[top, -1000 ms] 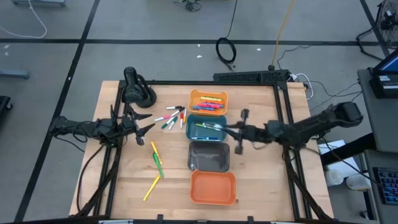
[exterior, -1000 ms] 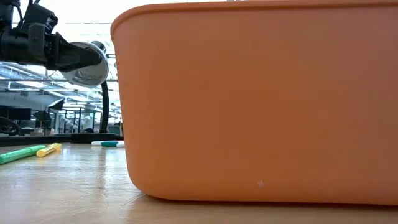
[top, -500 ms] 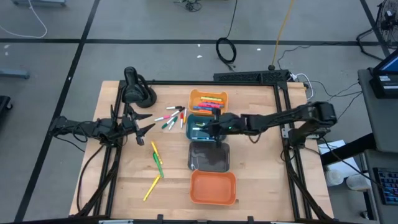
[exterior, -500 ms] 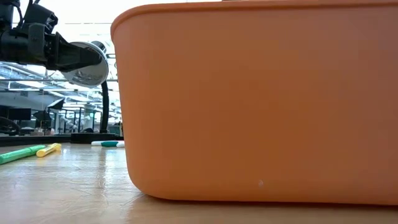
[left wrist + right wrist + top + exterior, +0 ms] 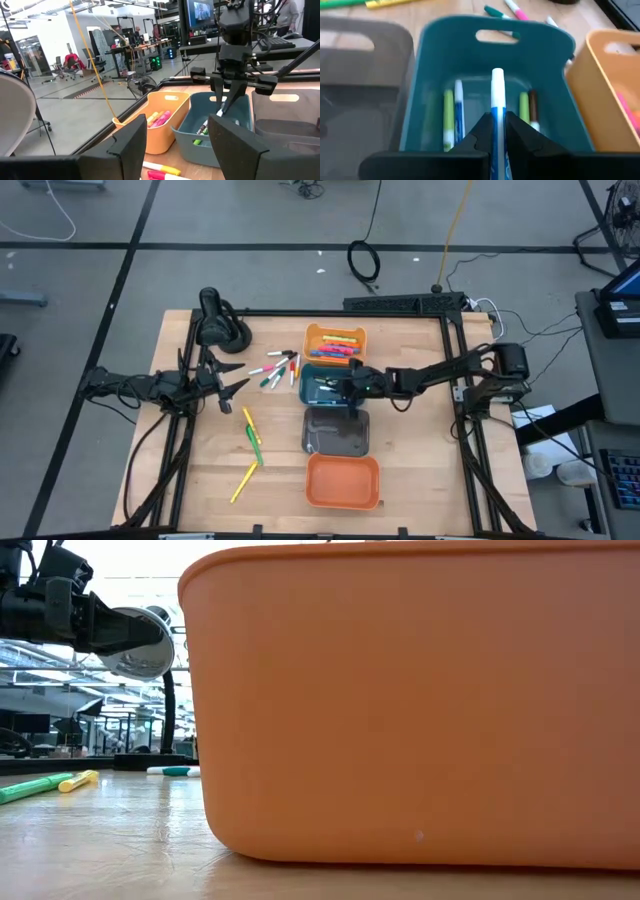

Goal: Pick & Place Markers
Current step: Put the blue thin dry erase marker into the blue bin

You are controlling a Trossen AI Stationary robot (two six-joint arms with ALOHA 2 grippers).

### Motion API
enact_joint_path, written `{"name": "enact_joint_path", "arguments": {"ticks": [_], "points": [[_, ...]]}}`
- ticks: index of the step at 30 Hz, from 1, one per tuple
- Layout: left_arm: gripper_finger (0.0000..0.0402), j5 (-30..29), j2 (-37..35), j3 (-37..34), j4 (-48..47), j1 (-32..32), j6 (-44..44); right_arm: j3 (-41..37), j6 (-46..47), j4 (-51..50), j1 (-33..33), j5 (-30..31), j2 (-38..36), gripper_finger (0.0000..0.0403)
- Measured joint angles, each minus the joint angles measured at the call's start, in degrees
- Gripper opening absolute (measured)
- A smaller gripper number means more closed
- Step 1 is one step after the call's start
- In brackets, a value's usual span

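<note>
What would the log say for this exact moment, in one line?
right gripper: shut on blue-and-white marker, over teal bin | left gripper: open, waiting at table's left | loose markers: on table

In the low view the orange bin [image 5: 420,700] fills most of the picture, runs off its right edge and hides the other bins and the right arm, while the green marker [image 5: 35,786] beside it is cut by the left edge. From above, the markers in the teal bin [image 5: 310,388] are too small to count, and the right gripper [image 5: 338,386] covers part of them. In the right wrist view the grey bin [image 5: 365,75] is blurred and cut off, and the held blue marker [image 5: 497,107] runs off the bottom edge between the fingers.
</note>
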Motion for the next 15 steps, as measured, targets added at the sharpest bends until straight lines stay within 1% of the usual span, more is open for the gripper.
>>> {"name": "enact_joint_path", "arguments": {"ticks": [2,4,7,11,15], "points": [[0.0214,0.0,0.0,0.0,0.0,0.01,-0.01,-1.96,0.27,-0.1,0.44,1.92,-1.46,0.002],[0.0214,0.0,0.0,0.0,0.0,0.01,0.01,-3.56,-0.36,-0.14,1.06,5.33,-3.01,0.002],[0.0214,0.0,0.01,0.0,0.0,0.0,0.01,-5.97,-0.62,0.11,1.77,8.94,-6.68,0.0022],[0.0214,0.0,0.02,0.0,0.0,0.0,0.01,-8.53,-0.27,2.25,2.2,7.46,-11.07,0.0033],[0.0214,-0.02,0.02,0.0,0.0,-0.01,0.01,-10.87,-0.44,6.71,2.69,7.02,-13.5,0.0035]]}}
